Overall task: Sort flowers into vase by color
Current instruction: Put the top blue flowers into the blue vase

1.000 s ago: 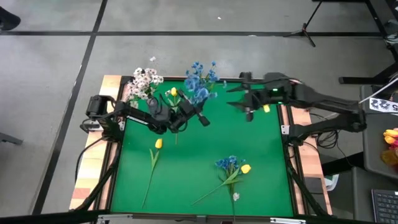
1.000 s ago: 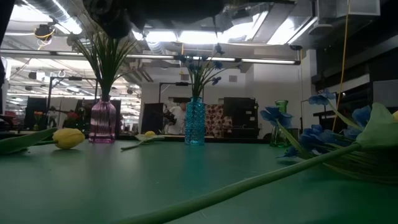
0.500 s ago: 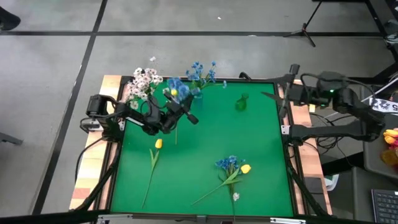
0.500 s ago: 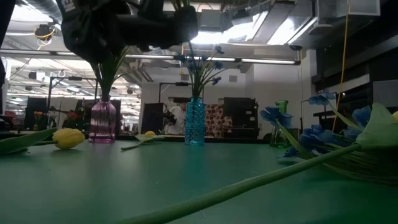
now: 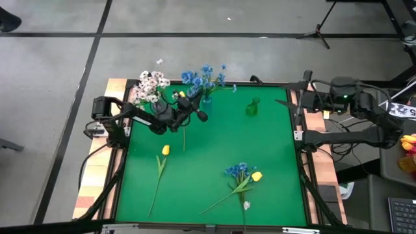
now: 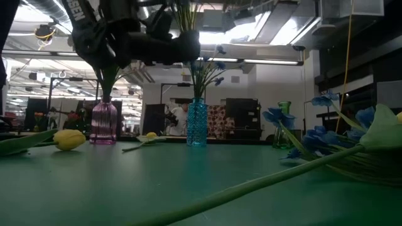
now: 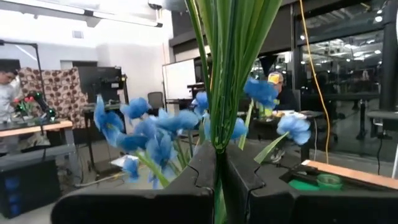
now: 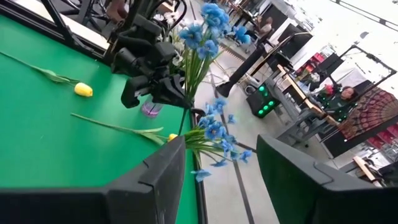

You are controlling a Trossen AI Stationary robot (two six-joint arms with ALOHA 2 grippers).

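Note:
My left gripper [image 5: 194,110] is shut on a bunch of blue flowers [image 5: 191,78], held above the table's far left part, beside the blue vase [image 6: 196,123], which holds blue blooms [image 5: 208,73]. The pink vase [image 6: 103,122] holds white sprays [image 5: 149,86]. A small green vase [image 5: 252,107] stands on the mat. Yellow tulips [image 5: 166,150] [image 5: 182,96] lie flat on the mat, as do a blue stem [image 5: 239,171] and a yellow bud [image 5: 257,175] near the front. My right gripper [image 5: 287,101] is open and empty at the table's right edge. My left gripper pinches the bunch's green stalks [image 7: 219,140] between its two fingers [image 7: 199,165], several stalks together. The fingers lie across the stalks. The bunch is lifted clear of the table and stands roughly upright, blooms [image 8: 208,28] above the fingers.
The wooden table rim [image 5: 116,84] frames the green mat. The three vases stand along the far edge. The mat's middle and right part [image 5: 260,143] holds flowers and the green vase. The room behind holds desks, screens and a person far off.
My right gripper has drawn back from over the green vase toward the table's right edge. My left gripper has gone toward the far edge with the blue bunch, and the blooms have swung from beside the blue vase's flowers to the vase's left.

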